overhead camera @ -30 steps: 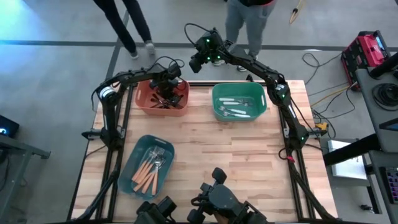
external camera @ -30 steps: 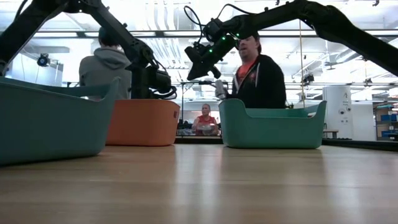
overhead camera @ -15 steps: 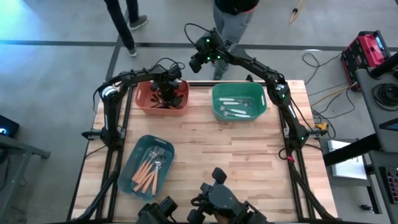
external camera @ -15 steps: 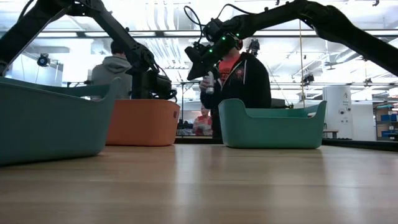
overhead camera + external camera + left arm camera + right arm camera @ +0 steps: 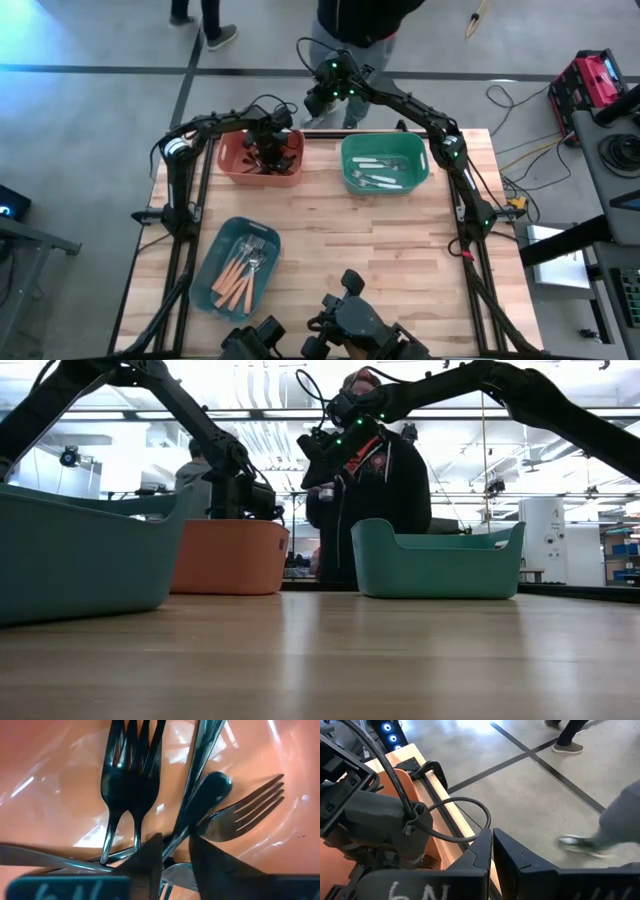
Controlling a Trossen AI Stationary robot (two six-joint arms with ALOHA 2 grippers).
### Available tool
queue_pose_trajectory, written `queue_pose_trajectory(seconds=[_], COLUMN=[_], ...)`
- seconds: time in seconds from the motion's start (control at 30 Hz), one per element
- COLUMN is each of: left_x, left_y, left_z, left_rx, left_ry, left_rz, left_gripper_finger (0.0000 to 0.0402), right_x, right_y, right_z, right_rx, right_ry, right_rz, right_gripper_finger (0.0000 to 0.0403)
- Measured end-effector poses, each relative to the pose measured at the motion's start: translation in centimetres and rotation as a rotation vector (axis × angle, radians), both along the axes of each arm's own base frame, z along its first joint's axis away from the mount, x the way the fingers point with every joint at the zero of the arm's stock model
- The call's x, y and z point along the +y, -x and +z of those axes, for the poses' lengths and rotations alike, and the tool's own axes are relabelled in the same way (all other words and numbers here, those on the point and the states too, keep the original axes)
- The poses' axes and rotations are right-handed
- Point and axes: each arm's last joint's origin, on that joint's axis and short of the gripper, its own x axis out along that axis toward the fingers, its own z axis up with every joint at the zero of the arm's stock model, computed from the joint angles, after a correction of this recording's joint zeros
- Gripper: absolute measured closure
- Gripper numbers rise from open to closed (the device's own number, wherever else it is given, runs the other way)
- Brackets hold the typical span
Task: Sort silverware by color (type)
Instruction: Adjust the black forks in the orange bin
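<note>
Three bins on the wooden surface (image 5: pixel 330 230). Near-left corner: blue bin (image 5: pixel 218 255) holding the orange-handled forks (image 5: pixel 240 276), metal heads pointing toward the far edge. Nothing else near the front edge except camera hardware.

Far edge, left of centre: orange bin (image 5: pixel 232 162) with the black forks (image 5: pixel 131 775) piled loose and crossing each other. Left tool (image 5: pixel 175 851) is down inside this bin; its fingers (image 5: pixel 150 857) stand a little apart, straddling the handle of one black fork (image 5: pixel 200 802). Fingers are right at the handle, but I cannot tell whether they actually clamp it. Low view shows only the left arm dipping behind the orange bin wall.

Far edge, right of centre: green bin (image 5: pixel 420 150) with the white-handled pieces (image 5: pixel 378 172) lying flat, roughly parallel to the far edge.

Right tool (image 5: pixel 492 851) hangs in the air just past the far edge, between the orange and green bins, above the floor, fingers together, carrying nothing.

Beyond the surface: a person in a dark top (image 5: pixel 375 490) stands close behind the far edge, another person (image 5: pixel 200 465) farther back.
</note>
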Motion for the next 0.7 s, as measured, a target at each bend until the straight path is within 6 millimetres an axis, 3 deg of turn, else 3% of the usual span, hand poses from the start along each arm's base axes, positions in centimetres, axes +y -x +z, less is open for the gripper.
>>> queue_pose_trajectory(seconds=[0.23,0.7], left_x=[0.0,-0.3], left_y=[0.1,0.5], left_z=[0.0,1.8], left_rx=[0.017,-0.006], left_ry=[-0.012,-0.047], left_rz=[-0.002,0.018], left_gripper_finger=[0.0392,0.04], right_x=[0.0,0.0], right_y=[0.0,0.0], right_z=[0.0,0.0], right_rx=[0.0,0.001], right_ry=[0.0,-0.001], right_rz=[0.0,0.0], right_gripper_finger=[0.0394,0.0394])
